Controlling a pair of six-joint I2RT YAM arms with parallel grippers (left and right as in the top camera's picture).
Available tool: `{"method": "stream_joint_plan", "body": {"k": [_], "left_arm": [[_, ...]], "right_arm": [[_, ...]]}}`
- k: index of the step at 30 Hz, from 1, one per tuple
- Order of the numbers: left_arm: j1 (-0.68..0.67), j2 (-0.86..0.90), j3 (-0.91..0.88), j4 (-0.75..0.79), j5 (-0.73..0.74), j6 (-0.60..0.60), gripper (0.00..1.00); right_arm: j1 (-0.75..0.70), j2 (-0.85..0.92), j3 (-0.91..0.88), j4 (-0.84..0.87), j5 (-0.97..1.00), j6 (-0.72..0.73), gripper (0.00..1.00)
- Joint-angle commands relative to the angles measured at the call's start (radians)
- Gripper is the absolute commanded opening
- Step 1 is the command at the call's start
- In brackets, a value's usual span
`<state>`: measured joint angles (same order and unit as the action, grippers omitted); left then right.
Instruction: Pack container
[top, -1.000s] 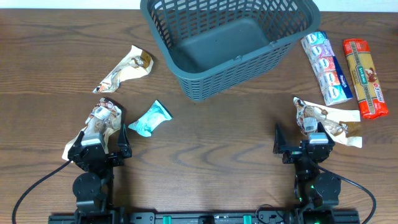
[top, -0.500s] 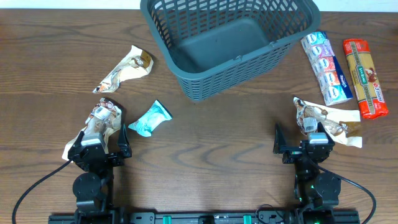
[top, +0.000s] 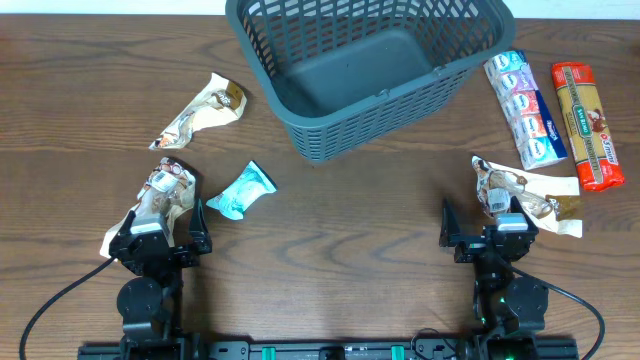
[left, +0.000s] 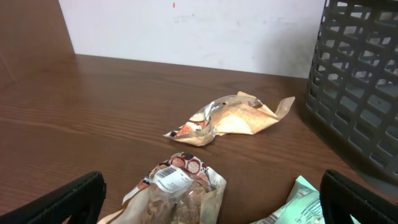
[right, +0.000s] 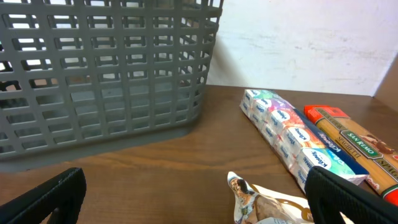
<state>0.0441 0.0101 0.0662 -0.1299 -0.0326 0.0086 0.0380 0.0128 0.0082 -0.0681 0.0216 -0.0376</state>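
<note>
The container is a large dark grey-blue lattice basket at the back centre, with nothing visible inside; it also shows in the left wrist view and the right wrist view. My left gripper is open at the front left, with a brown-and-white snack packet lying on the table below and beyond it. My right gripper is open at the front right, well above the table, with a brown snack packet lying below and beyond it.
A teal packet lies right of the left gripper. A crumpled beige packet lies at the mid left. A long pack of tissues and a red pasta packet lie right of the basket.
</note>
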Motion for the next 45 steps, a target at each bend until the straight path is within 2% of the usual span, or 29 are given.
{"method": "stream_joint_plan", "body": {"k": [1,23,25,29,33,36,40,45], "left_arm": [[0.003,-0.006,-0.030,-0.010,-0.001,0.017,0.98],[0.003,-0.006,-0.030,0.001,0.005,-0.011,0.99],[0.003,-0.006,-0.030,0.055,-0.004,-0.004,0.99],[0.002,-0.006,-0.029,0.136,0.161,-0.098,0.99],[0.002,-0.006,-0.013,0.146,0.462,-0.128,0.99],[0.002,-0.005,0.023,0.134,0.616,-0.258,0.99],[0.002,0.010,0.153,-0.011,0.715,-0.284,0.99],[0.002,0.079,0.447,-0.272,0.715,-0.230,0.98]], "right_arm": [[0.008,-0.008,-0.003,-0.004,-0.003,-0.012,0.99],[0.008,-0.008,-0.003,-0.004,-0.010,0.003,0.99],[0.008,-0.008,-0.003,-0.004,-0.011,0.015,0.99],[0.008,-0.008,-0.003,-0.003,-0.035,0.053,0.99],[0.008,-0.008,0.000,0.054,-0.049,0.106,0.99],[0.008,-0.008,0.037,0.127,-0.108,0.112,0.99],[0.008,-0.008,0.169,0.088,-0.121,0.111,0.99],[0.008,0.026,0.417,-0.190,-0.069,0.109,0.99]]}}
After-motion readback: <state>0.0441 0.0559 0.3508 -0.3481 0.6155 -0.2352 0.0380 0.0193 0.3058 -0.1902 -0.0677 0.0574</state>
